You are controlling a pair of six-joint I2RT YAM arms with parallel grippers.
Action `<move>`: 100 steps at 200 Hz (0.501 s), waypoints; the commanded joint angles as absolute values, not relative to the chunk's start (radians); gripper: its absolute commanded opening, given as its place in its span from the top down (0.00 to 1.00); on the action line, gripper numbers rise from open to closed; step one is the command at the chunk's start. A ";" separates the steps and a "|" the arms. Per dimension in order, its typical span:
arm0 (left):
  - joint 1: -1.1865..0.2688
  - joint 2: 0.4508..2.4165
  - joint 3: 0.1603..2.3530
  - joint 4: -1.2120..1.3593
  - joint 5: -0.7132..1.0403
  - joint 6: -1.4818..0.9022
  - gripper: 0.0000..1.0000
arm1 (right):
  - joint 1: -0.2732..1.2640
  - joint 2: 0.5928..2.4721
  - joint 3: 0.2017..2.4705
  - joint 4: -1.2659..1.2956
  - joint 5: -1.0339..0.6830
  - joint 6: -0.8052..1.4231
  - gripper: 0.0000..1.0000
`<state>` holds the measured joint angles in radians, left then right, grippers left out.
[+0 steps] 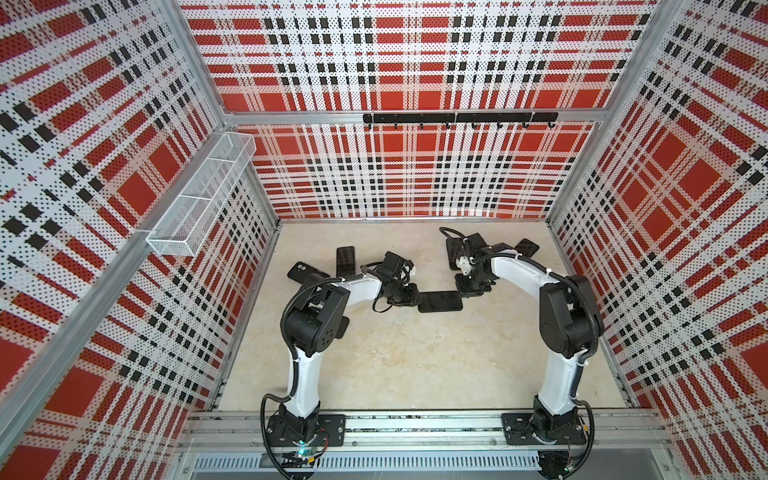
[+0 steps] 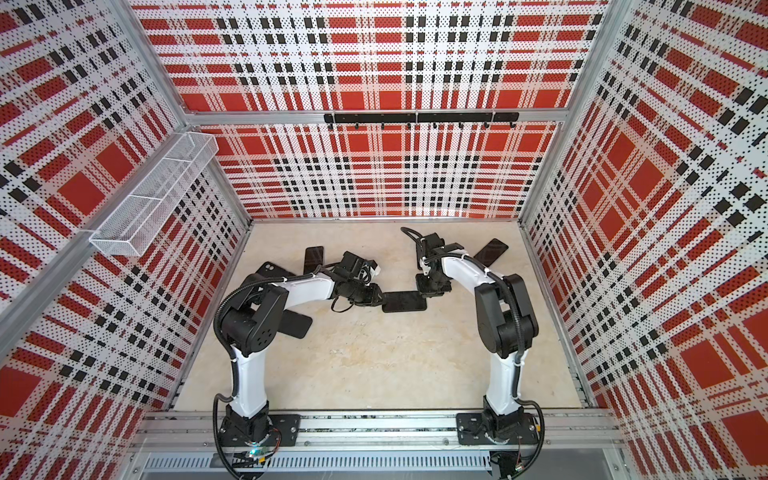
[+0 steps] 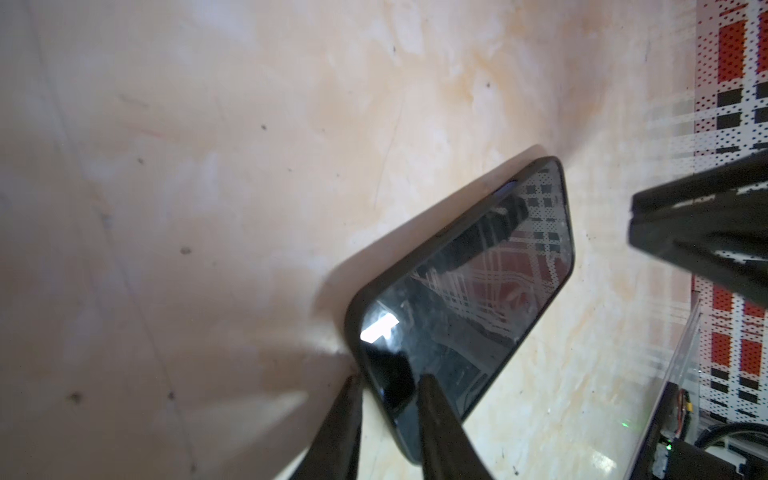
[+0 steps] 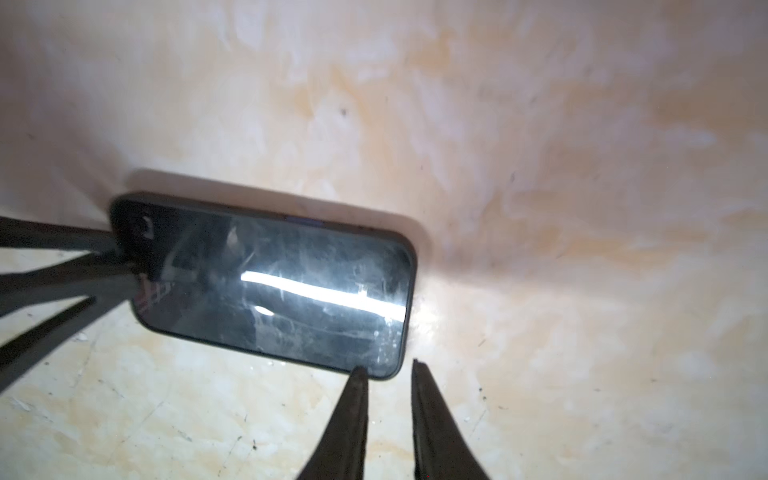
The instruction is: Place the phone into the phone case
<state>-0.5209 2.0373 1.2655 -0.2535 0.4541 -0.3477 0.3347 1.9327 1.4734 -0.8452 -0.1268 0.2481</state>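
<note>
at least five dark phones or cases (image 2: 313, 257) lie on the table (image 2: 374, 365). one phone (image 2: 405, 301) lies screen up at the table's middle. the left gripper (image 3: 390, 377) straddles one phone corner, narrowly apart; i cannot tell whether it clamps. the right gripper (image 4: 387, 365) stands narrow and empty, one finger (image 4: 349, 415) touching another corner.

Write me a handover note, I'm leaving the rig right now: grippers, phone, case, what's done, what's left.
Left gripper: jaws straddle one end of the phone; grip unclear.
Right gripper: open, empty, by the phone's far corner.
Phone lies screen up on the table, apparently already in its case.
Left: confirm the corners are seated, then back both arms off.
</note>
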 commanded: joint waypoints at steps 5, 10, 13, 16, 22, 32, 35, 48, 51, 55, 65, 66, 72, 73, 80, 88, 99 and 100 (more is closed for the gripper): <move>-0.517 1.997 1.267 -0.329 0.348 -0.314 0.66 | 0.322 1.987 1.548 -0.776 -0.106 0.212 0.83; -0.516 1.986 1.267 -0.332 0.338 -0.309 0.66 | 0.322 2.004 1.562 -0.770 -0.107 0.209 0.84; -0.516 1.979 1.268 -0.333 0.333 -0.307 0.65 | 0.322 2.014 1.569 -0.767 -0.106 0.207 0.84; -0.514 1.971 1.267 -0.335 0.326 -0.305 0.64 | 0.322 2.023 1.576 -0.762 -0.108 0.206 0.85; -0.511 1.956 1.267 -0.338 0.317 -0.299 0.63 | 0.322 2.038 1.585 -0.755 -0.107 0.203 0.86; -0.508 1.928 1.264 -0.339 0.297 -0.289 0.60 | 0.322 2.069 1.606 -0.751 -0.108 0.200 0.87; -0.506 1.922 1.263 -0.340 0.290 -0.287 0.59 | 0.322 2.077 1.613 -0.752 -0.107 0.199 0.87; -0.501 1.892 1.261 -0.341 0.268 -0.282 0.56 | 0.322 2.108 1.628 -0.739 -0.117 0.199 0.88; -0.499 1.887 1.260 -0.340 0.266 -0.281 0.56 | 0.323 2.114 1.630 -0.735 -0.120 0.200 0.88; -0.498 1.881 1.259 -0.341 0.264 -0.281 0.55 | 0.324 2.120 1.631 -0.733 -0.124 0.198 0.88; -0.493 1.868 1.260 -0.340 0.263 -0.282 0.54 | 0.326 2.135 1.635 -0.732 -0.123 0.195 0.88; -0.493 1.867 1.260 -0.340 0.263 -0.282 0.54 | 0.326 2.137 1.635 -0.732 -0.123 0.195 0.88; -0.490 1.861 1.259 -0.340 0.264 -0.284 0.53 | 0.329 2.143 1.637 -0.739 -0.122 0.191 0.88; -0.489 1.860 1.260 -0.340 0.264 -0.283 0.53 | 0.329 2.144 1.637 -0.739 -0.122 0.191 0.88; -0.488 1.854 1.258 -0.340 0.264 -0.284 0.53 | 0.329 2.146 1.632 -0.743 -0.118 0.188 0.88; -0.487 1.847 1.259 -0.340 0.262 -0.284 0.53 | 0.332 2.142 1.618 -0.745 -0.118 0.186 0.88; -0.486 1.838 1.258 -0.340 0.261 -0.284 0.53 | 0.336 2.125 1.585 -0.743 -0.120 0.182 0.88; -0.486 1.837 1.258 -0.340 0.261 -0.284 0.53 | 0.336 2.123 1.582 -0.743 -0.119 0.181 0.88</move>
